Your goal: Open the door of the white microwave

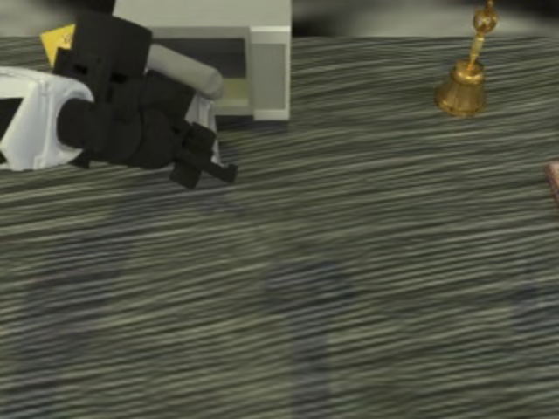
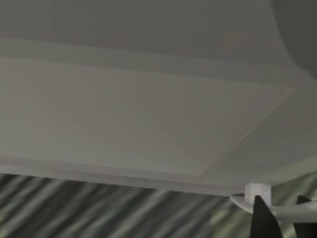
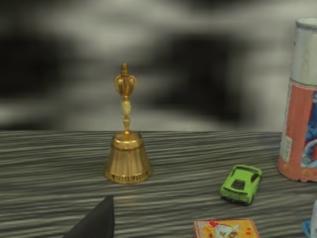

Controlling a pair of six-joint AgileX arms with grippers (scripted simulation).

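The left gripper (image 1: 208, 166) is pinching, jaws narrow, the thin handle strip (image 2: 277, 210) of the door (image 2: 148, 119), swinging beside the white microwave (image 1: 266, 65); rigid, light, hinged, it is likely pulling easily.

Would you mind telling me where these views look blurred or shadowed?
Top view: soft arm shadows fall on the striped table, and the left gripper sits by the white microwave. Left wrist view: the door fills the frame, evenly lit and featureless. Right wrist view: the backdrop behind the brass bell is a smeared dark-and-light blur, while the green toy car stays sharp.
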